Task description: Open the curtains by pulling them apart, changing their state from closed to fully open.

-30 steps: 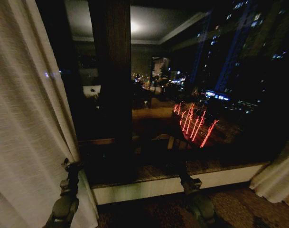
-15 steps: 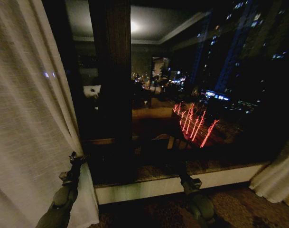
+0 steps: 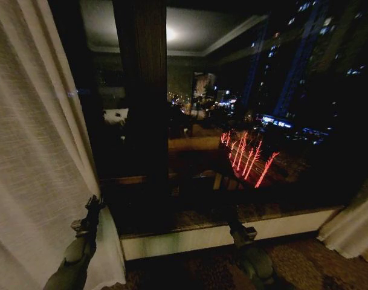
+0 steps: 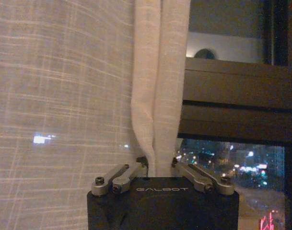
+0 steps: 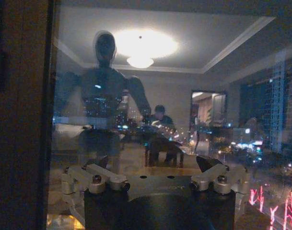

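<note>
The left sheer cream curtain [image 3: 32, 181] hangs bunched at the left side of the window, its inner edge falling beside the dark frame. My left gripper [image 3: 94, 202] sits low on that edge. In the left wrist view the curtain's folded hem [image 4: 157, 96] runs down into my left gripper [image 4: 158, 165], whose fingers are still closing on it. The right curtain [image 3: 353, 226] hangs gathered at the far right, low in the head view. My right gripper [image 3: 237, 223] is held low before the sill, apart from both curtains; in its wrist view the right gripper [image 5: 155, 165] stands open and faces the glass.
A wide dark wooden post [image 3: 144, 90] splits the window, and the night city shows through the glass. A pale sill [image 3: 220, 234] runs below it, above the dark patterned floor. The glass mirrors the room and the robot [image 5: 105, 86].
My left gripper has shifted slightly right along the left curtain's edge, and its arm has swung a little to the left. The right arm has not moved.
</note>
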Robot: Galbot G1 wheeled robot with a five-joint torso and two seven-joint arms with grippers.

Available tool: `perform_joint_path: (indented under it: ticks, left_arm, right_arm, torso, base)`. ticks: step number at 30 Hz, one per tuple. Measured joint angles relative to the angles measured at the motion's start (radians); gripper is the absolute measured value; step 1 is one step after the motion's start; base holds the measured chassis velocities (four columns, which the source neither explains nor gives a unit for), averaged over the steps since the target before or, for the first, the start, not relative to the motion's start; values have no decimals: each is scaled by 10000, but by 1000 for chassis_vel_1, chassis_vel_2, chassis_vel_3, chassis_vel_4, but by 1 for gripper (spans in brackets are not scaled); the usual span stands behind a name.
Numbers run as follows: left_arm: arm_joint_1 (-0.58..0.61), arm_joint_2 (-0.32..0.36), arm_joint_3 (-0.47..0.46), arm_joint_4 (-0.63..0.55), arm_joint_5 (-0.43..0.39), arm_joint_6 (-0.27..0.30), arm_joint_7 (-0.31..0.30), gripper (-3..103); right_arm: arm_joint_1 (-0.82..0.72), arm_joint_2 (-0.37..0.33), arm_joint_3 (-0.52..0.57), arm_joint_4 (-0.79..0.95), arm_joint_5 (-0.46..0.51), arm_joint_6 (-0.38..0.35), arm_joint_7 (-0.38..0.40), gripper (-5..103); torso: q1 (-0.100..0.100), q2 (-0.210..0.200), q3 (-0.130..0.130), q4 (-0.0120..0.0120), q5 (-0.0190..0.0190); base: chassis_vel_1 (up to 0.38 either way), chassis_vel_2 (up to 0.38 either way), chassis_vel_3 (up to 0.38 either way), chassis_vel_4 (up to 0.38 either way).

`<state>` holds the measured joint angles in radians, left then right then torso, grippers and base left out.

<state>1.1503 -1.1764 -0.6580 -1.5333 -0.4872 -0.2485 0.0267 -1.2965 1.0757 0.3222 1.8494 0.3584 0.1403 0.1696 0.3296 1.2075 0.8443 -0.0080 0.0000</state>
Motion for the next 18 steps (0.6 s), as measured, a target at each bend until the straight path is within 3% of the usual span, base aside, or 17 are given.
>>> perform_joint_path:
  ticks: [1, 3, 6, 18]
  left_arm:
    - [0, 0, 0, 0, 0, 0, 0, 16]
    - [101, -37, -44, -142, -218, 30, 3, 5]
    - [204, -77, -92, -195, -169, 16, -4, 1]
    - [424, -47, -97, -317, 128, 268, -377, 0]
  right_arm:
    - [0, 0, 0, 0, 0, 0, 0, 100]
    - [0, 0, 0, 0, 0, 0, 0, 100]
    - [0, 0, 0, 0, 0, 0, 0, 100]
    - [0, 0, 0, 0, 0, 0, 0, 100]
  torso:
    - [0, 0, 0, 0, 0]
    - [0, 0, 0, 0, 0]
    - [-1, 0, 0, 0, 0]
    - [-1, 1, -1, -1, 1]
  base:
    - [0, 0, 0, 0]
    - [0, 0, 0, 0]
    - [0, 0, 0, 0]
    - [0, 0, 0, 0]
